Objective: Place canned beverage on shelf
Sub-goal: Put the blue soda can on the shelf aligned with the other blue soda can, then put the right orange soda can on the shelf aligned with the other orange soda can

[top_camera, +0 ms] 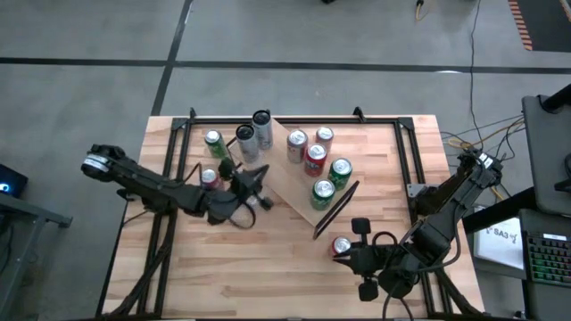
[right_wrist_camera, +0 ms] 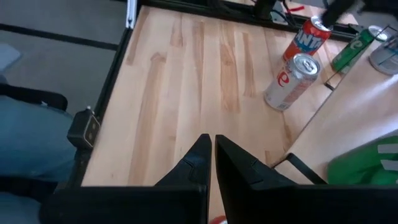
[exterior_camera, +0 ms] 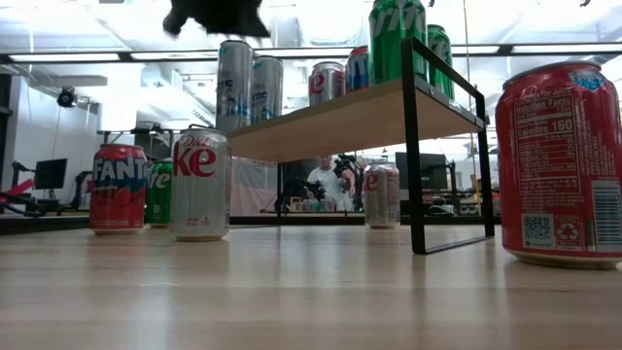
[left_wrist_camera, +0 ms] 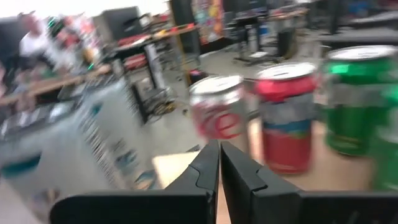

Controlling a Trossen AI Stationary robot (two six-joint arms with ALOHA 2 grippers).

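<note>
The shelf (top_camera: 308, 183) is a light-wood board on black end frames and lies slantwise mid-table. Several red, silver and green cans (top_camera: 314, 159) stand on it, with two tall silver cans (exterior_camera: 235, 86) at its left end. On the tabletop stand a Fanta can (exterior_camera: 119, 188), a Diet Coke can (exterior_camera: 199, 185) and a green can (exterior_camera: 160, 192). A red can (top_camera: 342, 246) stands alone at the near right. My left gripper (top_camera: 260, 183) is shut and empty. It hovers level beside the shelf's left end, facing the shelf cans (left_wrist_camera: 217, 115). My right gripper (top_camera: 350, 260) is shut and empty, raised beside the red can.
A black rail frame (top_camera: 406, 152) runs around the tabletop. Another can (exterior_camera: 381, 194) shows under the shelf board. Bare wood (right_wrist_camera: 186, 81) lies on the table's near side. A person sits in the room behind the table.
</note>
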